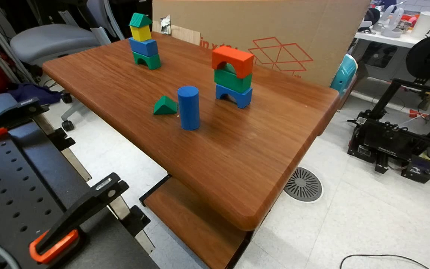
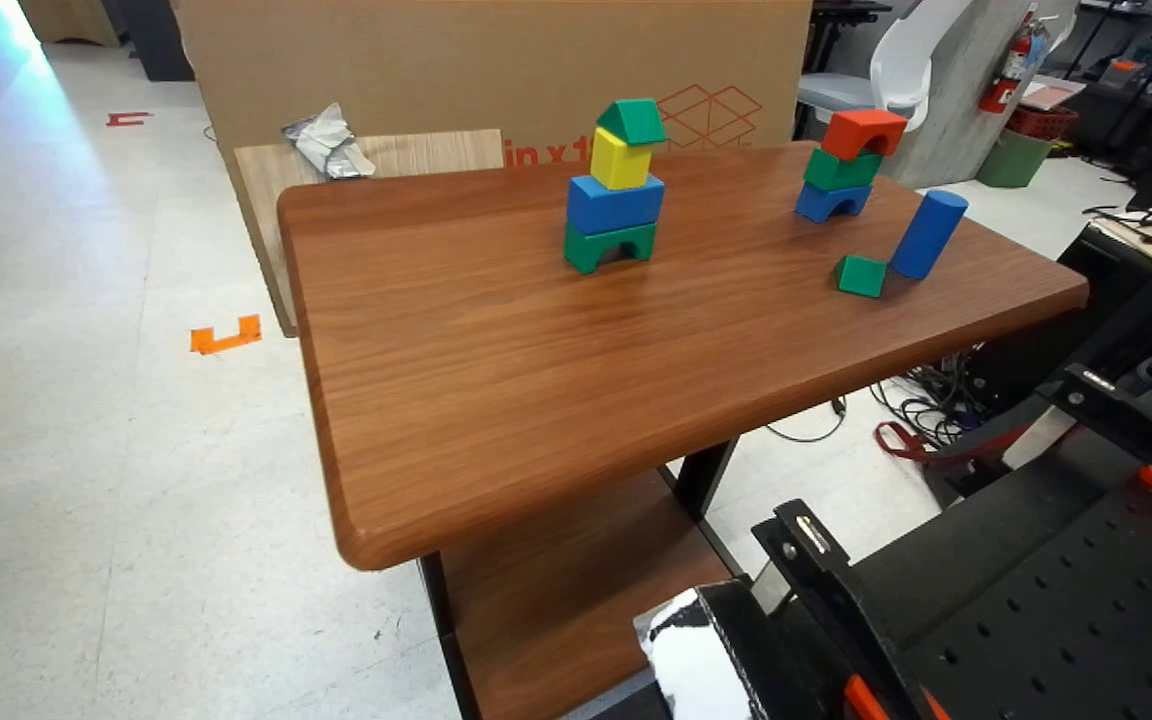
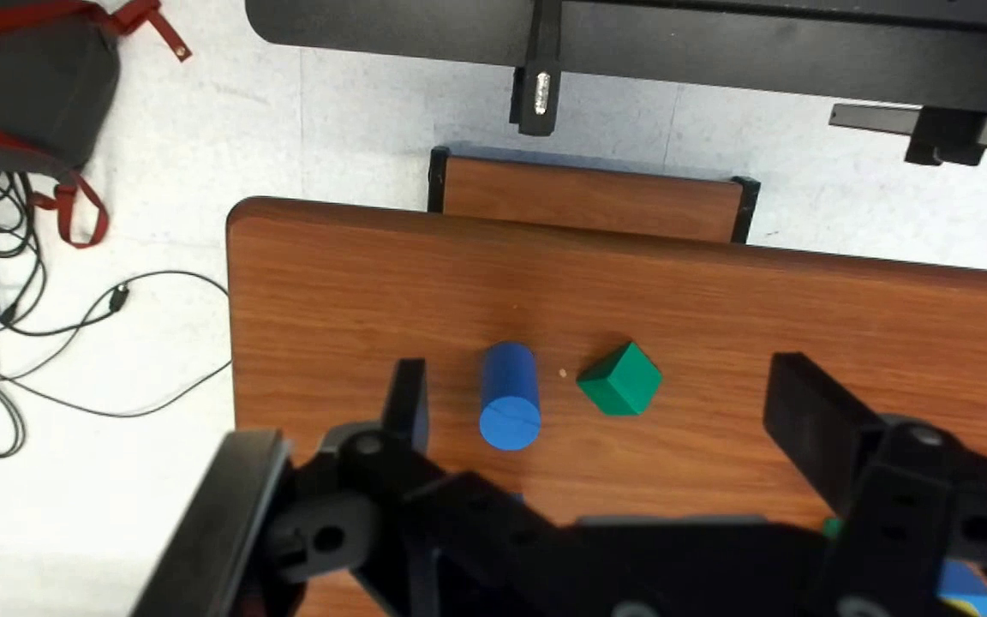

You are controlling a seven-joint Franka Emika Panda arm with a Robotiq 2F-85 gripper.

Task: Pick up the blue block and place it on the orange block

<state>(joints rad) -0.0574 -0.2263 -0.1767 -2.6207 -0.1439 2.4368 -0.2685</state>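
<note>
A blue cylinder block (image 1: 189,108) stands upright on the table in both exterior views (image 2: 928,236) and in the wrist view (image 3: 511,398). The orange arch block (image 1: 233,59) lies on top of a stack, over a green block (image 1: 233,80) and a blue arch block (image 1: 234,96); it also shows in an exterior view (image 2: 864,133). In the wrist view the orange block is hidden. My gripper (image 3: 598,368) is open and empty above the table, with the cylinder and a green triangular block (image 3: 622,381) showing between its fingers. The gripper is outside both exterior views.
The green triangular block (image 1: 165,105) lies close beside the cylinder. Another stack has a green roof block (image 2: 633,121), a yellow block (image 2: 621,160), a blue block (image 2: 615,204) and a green arch (image 2: 608,246). A cardboard sheet (image 1: 274,22) stands behind the wooden table (image 1: 215,157).
</note>
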